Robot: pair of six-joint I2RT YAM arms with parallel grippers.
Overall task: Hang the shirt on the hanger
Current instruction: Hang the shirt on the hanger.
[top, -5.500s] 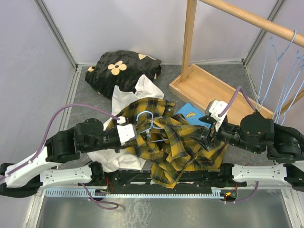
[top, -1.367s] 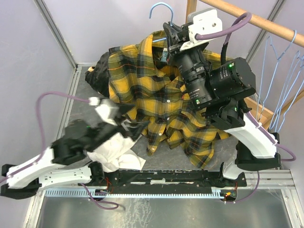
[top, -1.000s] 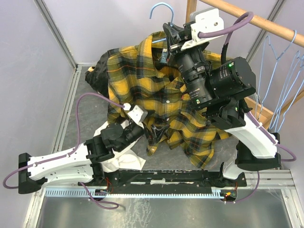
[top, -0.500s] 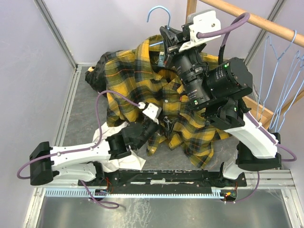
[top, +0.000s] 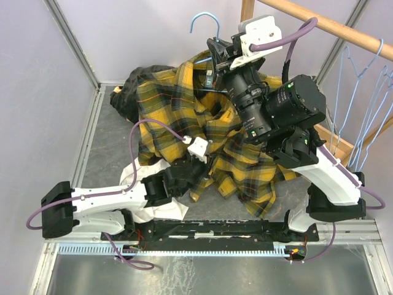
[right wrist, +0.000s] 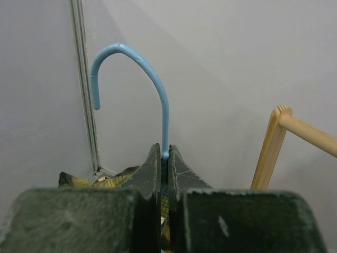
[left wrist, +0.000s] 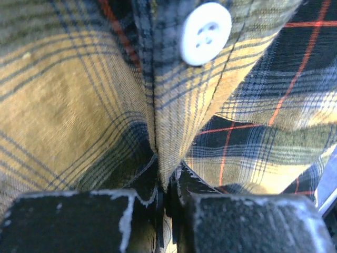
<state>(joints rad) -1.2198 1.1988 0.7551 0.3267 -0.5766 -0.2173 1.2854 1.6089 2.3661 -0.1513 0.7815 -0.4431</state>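
Observation:
The yellow-and-black plaid shirt (top: 166,117) hangs draped from the pale-blue hanger (top: 204,19), lifted above the table. My right gripper (top: 216,54) is shut on the hanger's neck just below the hook (right wrist: 152,79), the wire pinched between its fingertips (right wrist: 164,155). My left gripper (top: 206,161) reaches up to the shirt's lower front and is shut on a fold of the button edge (left wrist: 167,179). A white button (left wrist: 205,32) sits just above that fold. The hanger's triangle is partly hidden under the fabric.
A black cloth with cream flowers (top: 126,92) lies at the back left. A white garment (top: 153,206) lies under my left arm. The wooden rail (top: 325,24) crosses the upper right, with spare blue hangers (top: 368,104) hanging from it.
My left gripper has swung right to the shirt's lower front and gone from open to shut on the fabric. The right arm, which had lifted hanger and shirt off the table, holds them high, shifted slightly left.

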